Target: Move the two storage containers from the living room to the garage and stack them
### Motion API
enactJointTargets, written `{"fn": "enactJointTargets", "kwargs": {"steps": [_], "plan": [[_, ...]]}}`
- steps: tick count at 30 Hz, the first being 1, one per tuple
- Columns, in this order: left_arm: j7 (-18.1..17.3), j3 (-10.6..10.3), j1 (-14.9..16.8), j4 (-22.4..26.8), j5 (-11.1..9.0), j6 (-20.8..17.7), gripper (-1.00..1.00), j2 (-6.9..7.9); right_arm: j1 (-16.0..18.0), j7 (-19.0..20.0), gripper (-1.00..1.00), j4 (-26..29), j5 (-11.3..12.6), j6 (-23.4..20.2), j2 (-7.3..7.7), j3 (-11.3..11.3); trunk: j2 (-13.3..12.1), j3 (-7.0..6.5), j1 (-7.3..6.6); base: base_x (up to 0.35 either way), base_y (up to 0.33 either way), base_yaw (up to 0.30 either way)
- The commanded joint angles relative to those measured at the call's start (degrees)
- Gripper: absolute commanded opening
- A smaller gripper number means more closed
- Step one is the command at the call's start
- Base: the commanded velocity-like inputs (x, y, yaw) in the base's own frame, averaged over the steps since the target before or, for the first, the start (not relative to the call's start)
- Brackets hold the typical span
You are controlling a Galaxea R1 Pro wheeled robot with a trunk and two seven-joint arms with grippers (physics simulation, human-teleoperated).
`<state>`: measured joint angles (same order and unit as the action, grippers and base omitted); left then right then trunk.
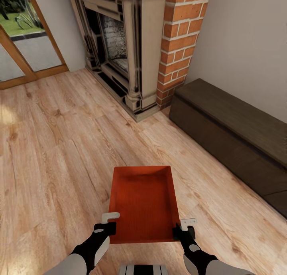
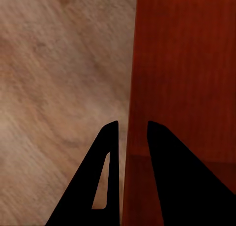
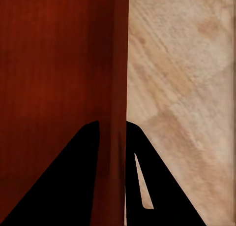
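**Both grippers clamped on one orange-red bin, over the living-room planks**

The left gripper (image 1: 110, 224) pinches the left side wall of the storage container (image 1: 143, 203) at its near corner; in the left wrist view its two dark fingers (image 2: 108, 177) stand close together with the thin wall between them. The right gripper (image 1: 184, 228) does the same on the opposite wall, and the right wrist view shows that wall running straight up between its fingers (image 3: 78, 181), narrow and closed on it.

The bin is open-topped and there's nothing in it: just a finely ribbed bottom and shallow, thin walls, all one orange-red. It is held level in front of the robot, above the light wood plank floor (image 1: 52, 147), long axis pointing away.

Whether the bin's underside touches the planks can't be told from here. The near rim is partly covered by the grippers.

Further out, a brick fireplace (image 1: 131, 47) with a pale surround stands ahead, a long dark bench (image 1: 235, 135) runs along the right wall, and wood-framed glass doors (image 1: 24, 43) show at far left.
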<state>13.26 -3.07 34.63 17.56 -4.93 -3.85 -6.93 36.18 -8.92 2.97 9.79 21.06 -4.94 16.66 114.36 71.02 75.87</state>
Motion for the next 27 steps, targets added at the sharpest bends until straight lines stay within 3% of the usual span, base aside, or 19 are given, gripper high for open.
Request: {"fn": "enactJointTargets", "kwargs": {"steps": [1,27], "plan": [[0.7,0.05,0.0,0.2,0.11,-0.37,-1.0,0.07,0.03,-0.39,-1.0,-0.16,1.81,0.47,0.02,-0.93,-0.4,-0.15,-0.23,0.0,0.0,0.0],[0.71,0.26,0.0,0.28,-0.08,-0.37,-1.0,0.09,0.03,-0.39,-1.0,-0.16,1.85,0.47,0.02,-0.93,-10.83,-4.82,-5.94,0.0,0.0,0.0]]}}
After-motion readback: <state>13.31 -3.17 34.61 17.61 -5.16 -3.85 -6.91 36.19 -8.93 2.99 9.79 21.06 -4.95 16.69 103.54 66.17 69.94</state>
